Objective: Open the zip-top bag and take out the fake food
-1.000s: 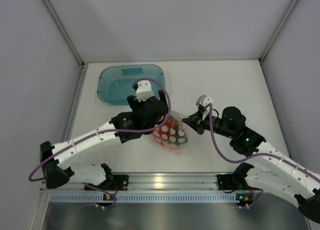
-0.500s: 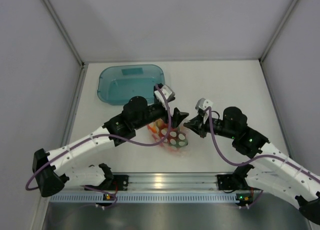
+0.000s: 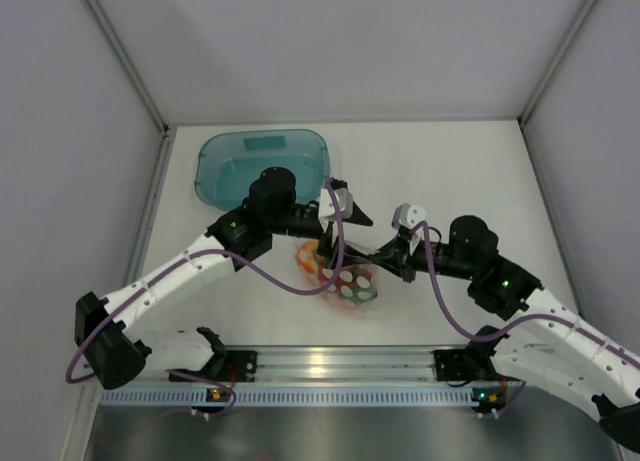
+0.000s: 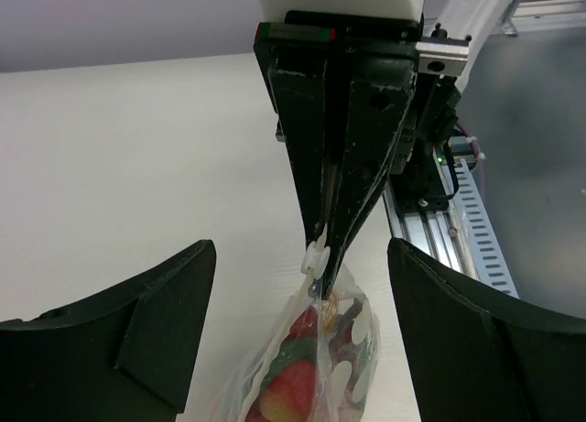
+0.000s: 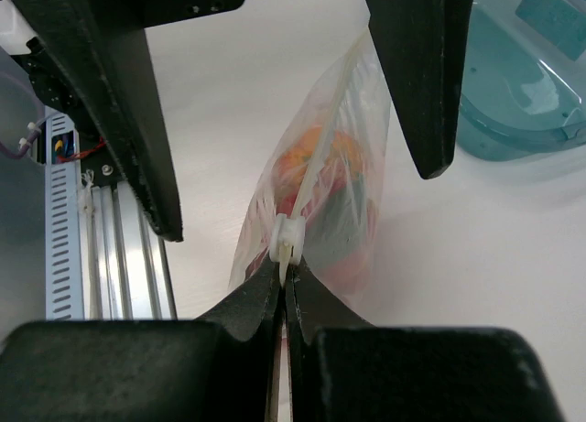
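Top: zip-top bag (image 3: 342, 279) at frame centre, floppy, light.
Left wrist: my left pincer (image 4: 300, 266) is apart, straddling the bag top.
Right wrist: my right pincer (image 5: 284, 280) is clamped on the bag at the slider (image 5: 286, 239), with the fake food (image 5: 316, 179) inside. Film looks thin and slippery, so I'd grab the lip by the zip.

The zip-top bag (image 3: 350, 281) is clear with white dots, the fake food (image 5: 320, 166) inside red, orange and green, the tray (image 3: 225, 171) translucent teal, the bench (image 3: 450, 171) off-white.
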Available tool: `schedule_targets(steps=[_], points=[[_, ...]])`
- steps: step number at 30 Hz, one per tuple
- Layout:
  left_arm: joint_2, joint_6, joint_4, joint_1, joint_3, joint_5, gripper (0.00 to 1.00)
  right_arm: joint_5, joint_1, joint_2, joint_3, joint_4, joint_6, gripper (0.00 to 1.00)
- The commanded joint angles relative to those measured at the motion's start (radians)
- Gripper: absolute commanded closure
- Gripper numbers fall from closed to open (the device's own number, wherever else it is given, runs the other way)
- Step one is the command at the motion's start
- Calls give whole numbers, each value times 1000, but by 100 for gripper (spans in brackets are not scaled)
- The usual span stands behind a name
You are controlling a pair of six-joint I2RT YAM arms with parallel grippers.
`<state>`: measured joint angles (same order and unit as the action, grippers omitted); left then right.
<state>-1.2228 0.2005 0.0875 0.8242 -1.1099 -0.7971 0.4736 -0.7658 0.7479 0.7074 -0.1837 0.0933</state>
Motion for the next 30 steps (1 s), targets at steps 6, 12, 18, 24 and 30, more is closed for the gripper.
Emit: schedule_targets(steps=[6, 12, 18, 24, 30], points=[[-81, 47, 57, -37, -73, -241, 31, 33, -18, -9, 50, 52, 19, 100], [-118, 39, 55, -36, -85, -258, 50, 17, -18, 25, 67, 36, 20, 100], [-116, 45, 57, -37, -80, -258, 73, 14, -18, 47, 70, 41, 16, 100], [-115, 50, 55, -40, -68, -246, 100, -3, -18, 41, 64, 44, 14, 100], [-118, 59, 57, -89, -47, -274, 100, -26, -18, 11, 58, 53, 5, 100]])
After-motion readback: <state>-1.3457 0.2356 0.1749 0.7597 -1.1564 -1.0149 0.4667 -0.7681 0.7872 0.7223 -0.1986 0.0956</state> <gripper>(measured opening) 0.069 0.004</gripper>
